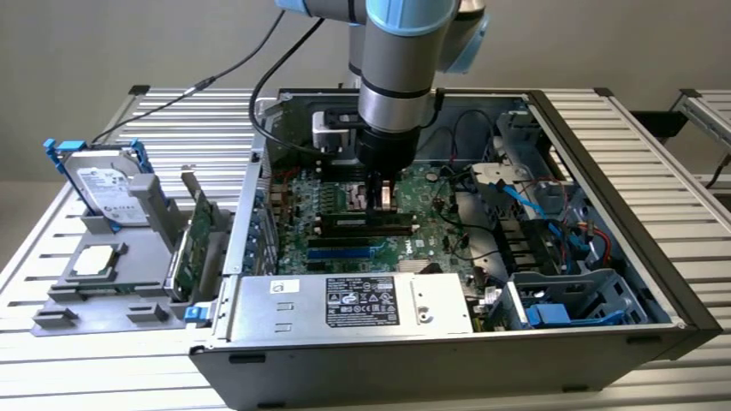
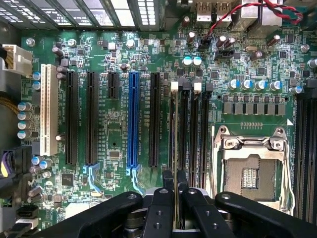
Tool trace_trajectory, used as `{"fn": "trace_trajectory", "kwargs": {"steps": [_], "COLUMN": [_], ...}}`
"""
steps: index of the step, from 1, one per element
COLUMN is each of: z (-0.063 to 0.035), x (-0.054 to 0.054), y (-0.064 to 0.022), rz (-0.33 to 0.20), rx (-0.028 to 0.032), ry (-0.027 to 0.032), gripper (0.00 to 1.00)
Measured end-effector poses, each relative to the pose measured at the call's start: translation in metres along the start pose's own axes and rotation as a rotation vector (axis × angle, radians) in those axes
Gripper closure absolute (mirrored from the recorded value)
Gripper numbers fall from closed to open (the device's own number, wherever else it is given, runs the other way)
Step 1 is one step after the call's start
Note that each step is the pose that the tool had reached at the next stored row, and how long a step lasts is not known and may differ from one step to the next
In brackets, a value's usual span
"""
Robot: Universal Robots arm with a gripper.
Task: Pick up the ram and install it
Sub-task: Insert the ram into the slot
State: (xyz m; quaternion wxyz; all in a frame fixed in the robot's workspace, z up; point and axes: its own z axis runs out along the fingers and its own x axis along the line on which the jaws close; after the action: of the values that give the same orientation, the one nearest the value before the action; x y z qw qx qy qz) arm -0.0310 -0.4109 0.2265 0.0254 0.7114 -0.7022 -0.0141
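The arm's black gripper [image 2: 176,179] clamps the long, thin green ram [image 2: 175,134] edge-on along the black plastic memory slots [image 2: 186,129] of the green motherboard [image 2: 119,64].

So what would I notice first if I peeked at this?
The big robot arm dipping into the open computer case grabs the eye first. Its pincer pinches the ram edge-on by the black memory slots, with a bright blue slot nearby.
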Motion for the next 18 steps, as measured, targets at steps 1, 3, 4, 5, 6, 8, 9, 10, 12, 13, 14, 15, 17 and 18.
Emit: {"fn": "trace_trajectory", "kwargs": {"steps": [1, 3, 4, 5, 6, 8, 9, 10, 12, 13, 14, 15, 17, 18], "z": [0.0002, 0.0014, 0.0023, 0.0031, 0.0034, 0.0035, 0.0036, 0.0037, 0.0041, 0.0043, 0.0044, 0.0047, 0.0054, 0.0059], "x": [0.0000, -0.0002, -0.0002, -0.0003, -0.0004, -0.0004, -0.0005, -0.0006, -0.0009, -0.0011, -0.0013, -0.0015, -0.0020, -0.0023], "y": [0.0000, 0.0000, 0.0000, 0.0001, 0.0002, 0.0004, 0.0004, 0.0005, 0.0007, 0.0008, 0.0010, 0.0011, 0.0015, 0.0017], "rz": [0.000, 0.000, 0.000, 0.000, 0.000, 0.000, 0.000, 0.000, 0.000, 0.000, 0.000, 0.000, 0.001, 0.001], "rx": [0.0003, 0.0010, 0.0010, 0.0011, 0.0011, 0.0009, 0.0010, 0.0011, 0.0013, 0.0012, 0.0012, 0.0012, 0.0013, 0.0014], "ry": [0.0003, 0.0002, 0.0003, 0.0003, 0.0004, 0.0007, 0.0006, 0.0005, 0.0003, 0.0005, 0.0008, 0.0010, 0.0017, 0.0019], "gripper": [0.86, 0.86, 0.86, 0.86, 0.86, 0.86, 0.86, 0.86, 0.86, 0.86, 0.86, 0.86, 0.86, 0.86]}}
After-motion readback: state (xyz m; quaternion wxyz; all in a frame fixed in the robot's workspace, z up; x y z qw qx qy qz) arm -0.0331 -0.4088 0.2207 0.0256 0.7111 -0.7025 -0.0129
